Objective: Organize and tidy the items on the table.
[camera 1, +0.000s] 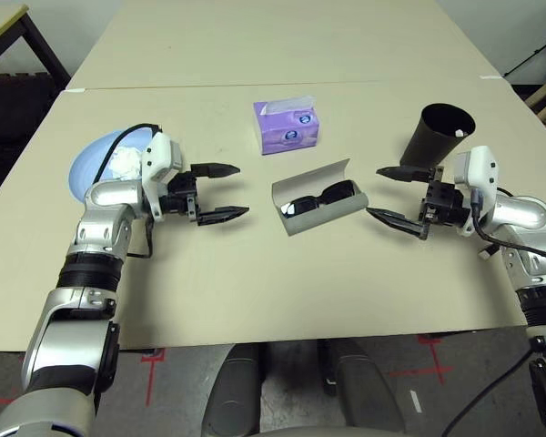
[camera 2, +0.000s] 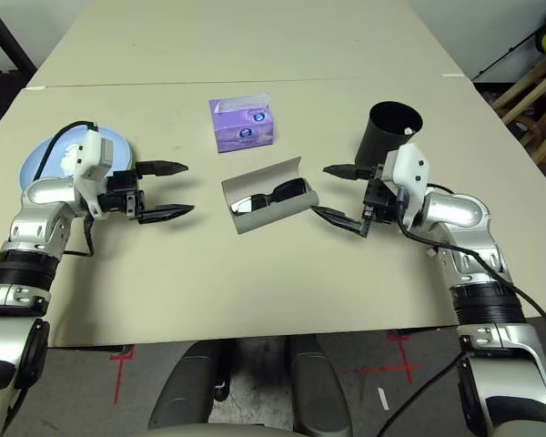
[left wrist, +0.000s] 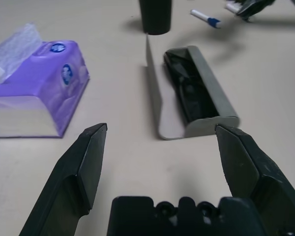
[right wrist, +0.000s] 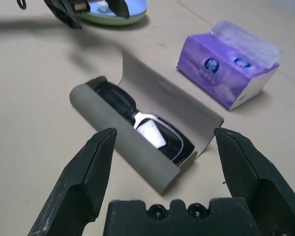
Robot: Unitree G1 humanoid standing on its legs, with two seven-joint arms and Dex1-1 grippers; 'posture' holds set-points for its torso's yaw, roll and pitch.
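Left gripper (camera 1: 224, 192) spread wide, holding nothing, right gripper (camera 1: 389, 194) equally wide and empty, open grey oblong glasses case (camera 1: 320, 208) with black sunglasses (camera 1: 321, 198) lying between them, touching neither

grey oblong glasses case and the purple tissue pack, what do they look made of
Grey oblong glasses case: probably stiff board or plastic under a matte covering; the open flap stands up flat without shine. Purple tissue pack: glossy soft plastic wrap, white tissue poking out.

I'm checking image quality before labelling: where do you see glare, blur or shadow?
Right wrist view: glare on the black sunglasses in the grey oblong glasses case. Left wrist view: black tapered cup and blue-and-white marker soft, faint shadow on the table.
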